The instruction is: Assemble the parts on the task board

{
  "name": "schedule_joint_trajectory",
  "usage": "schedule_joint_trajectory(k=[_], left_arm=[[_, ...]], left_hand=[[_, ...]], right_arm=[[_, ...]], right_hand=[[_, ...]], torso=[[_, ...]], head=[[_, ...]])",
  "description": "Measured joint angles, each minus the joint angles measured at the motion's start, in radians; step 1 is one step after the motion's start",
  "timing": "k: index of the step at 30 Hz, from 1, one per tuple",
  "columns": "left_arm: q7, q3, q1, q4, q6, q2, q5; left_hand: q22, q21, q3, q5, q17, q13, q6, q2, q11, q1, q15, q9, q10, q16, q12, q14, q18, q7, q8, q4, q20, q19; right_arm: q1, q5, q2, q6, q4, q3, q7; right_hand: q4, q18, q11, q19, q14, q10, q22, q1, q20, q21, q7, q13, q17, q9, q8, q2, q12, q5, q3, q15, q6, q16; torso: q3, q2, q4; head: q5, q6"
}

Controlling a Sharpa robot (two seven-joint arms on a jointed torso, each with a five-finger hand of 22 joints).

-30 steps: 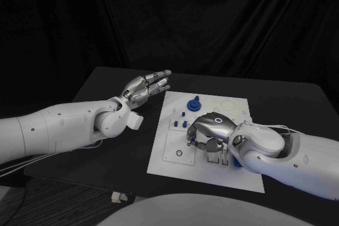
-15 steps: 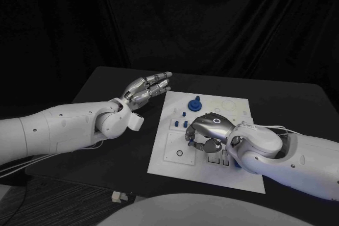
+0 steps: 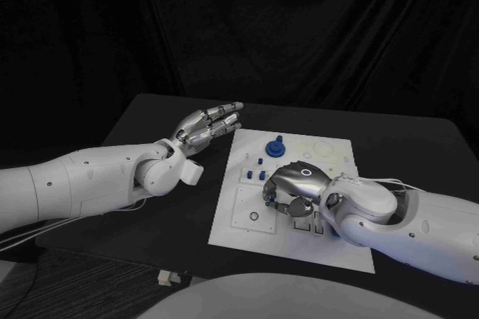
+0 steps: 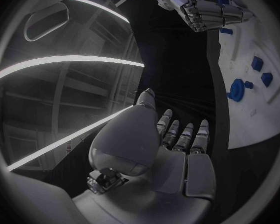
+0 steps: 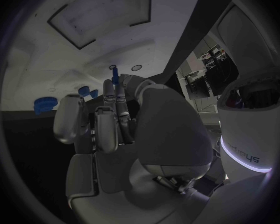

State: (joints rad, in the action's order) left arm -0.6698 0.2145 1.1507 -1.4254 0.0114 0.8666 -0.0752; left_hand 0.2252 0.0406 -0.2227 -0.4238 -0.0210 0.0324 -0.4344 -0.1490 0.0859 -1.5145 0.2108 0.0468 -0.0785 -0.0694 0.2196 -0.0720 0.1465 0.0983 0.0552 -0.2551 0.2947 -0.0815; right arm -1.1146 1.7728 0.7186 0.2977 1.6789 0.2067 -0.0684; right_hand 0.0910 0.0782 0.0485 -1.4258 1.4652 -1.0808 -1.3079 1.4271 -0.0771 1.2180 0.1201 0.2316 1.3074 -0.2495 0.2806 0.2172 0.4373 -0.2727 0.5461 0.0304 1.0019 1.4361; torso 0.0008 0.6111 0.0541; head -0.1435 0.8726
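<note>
Right hand (image 3: 291,187) pinches small blue plastic peg (image 5: 115,75) over middle of white task board (image 3: 257,240); peg likely light, stiff, slippery, so grip shaft. Left hand (image 3: 207,125) spread wide, holds nothing.

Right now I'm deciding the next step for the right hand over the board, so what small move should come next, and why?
Probably a short, slow lowering of the right hand. In the right wrist view its fingertips pinch a small blue part above the task board, near two round holes. The left hand is off the board, open, so it isn't in the way.
</note>
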Motion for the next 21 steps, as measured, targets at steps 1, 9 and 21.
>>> schedule_joint_trajectory(k=[1,9,21], left_arm=[[0.0,0.0,0.0,0.0,0.0,-0.001,0.0],[0.001,0.0,-0.001,0.001,0.002,-0.002,0.0],[0.003,0.0,-0.002,0.001,0.004,-0.002,0.0]], left_hand=[[0.0,0.0,0.0,0.0,0.0,0.0,0.0,0.0,0.0,0.0,0.0,0.0,0.0,0.0,0.0,0.0,0.0,0.0,0.0,0.0,0.0,0.0],[0.0,0.0,0.0,0.0,0.0,0.0,0.0,0.0,0.0,0.0,0.0,0.0,0.0,0.0,0.0,0.0,0.0,0.0,0.0,0.0,0.0,0.0],[-0.001,0.0,0.0,0.0,0.0,0.001,0.0,-0.004,0.0,-0.004,0.004,0.0,0.0,0.0,0.0,-0.004,0.0,0.0,0.0,0.0,0.0,0.0]], right_arm=[[0.0,0.0,0.0,-0.001,0.0,0.0,0.0],[0.004,0.0,-0.003,-0.006,-0.002,0.0,0.0],[0.009,0.0,-0.008,-0.005,-0.01,-0.001,0.001]], right_hand=[[0.0,0.0,0.0,0.0,0.0,0.0,0.0,0.0,0.0,0.0,0.0,0.0,0.0,0.0,0.0,0.0,0.0,0.0,0.0,0.0,0.0,0.0],[0.0,0.0,0.0,0.0,0.0,0.0,0.0,-0.002,0.0,0.0,0.0,0.0,0.0,0.0,0.0,0.002,-0.001,0.003,0.0,0.0,0.0,0.0],[-0.004,0.0,0.0,0.004,0.0,0.0,0.0,0.002,-0.004,0.0,0.0,0.0,0.0,0.001,-0.005,-0.002,-0.006,0.004,0.004,0.0,0.0,0.0]], torso=[[0.0,0.0,0.0],[0.0,0.0,-0.0002],[0.0,0.0,-0.0007]], head=[[0.0,0.0],[0.0,0.0],[-0.003,0.0]])
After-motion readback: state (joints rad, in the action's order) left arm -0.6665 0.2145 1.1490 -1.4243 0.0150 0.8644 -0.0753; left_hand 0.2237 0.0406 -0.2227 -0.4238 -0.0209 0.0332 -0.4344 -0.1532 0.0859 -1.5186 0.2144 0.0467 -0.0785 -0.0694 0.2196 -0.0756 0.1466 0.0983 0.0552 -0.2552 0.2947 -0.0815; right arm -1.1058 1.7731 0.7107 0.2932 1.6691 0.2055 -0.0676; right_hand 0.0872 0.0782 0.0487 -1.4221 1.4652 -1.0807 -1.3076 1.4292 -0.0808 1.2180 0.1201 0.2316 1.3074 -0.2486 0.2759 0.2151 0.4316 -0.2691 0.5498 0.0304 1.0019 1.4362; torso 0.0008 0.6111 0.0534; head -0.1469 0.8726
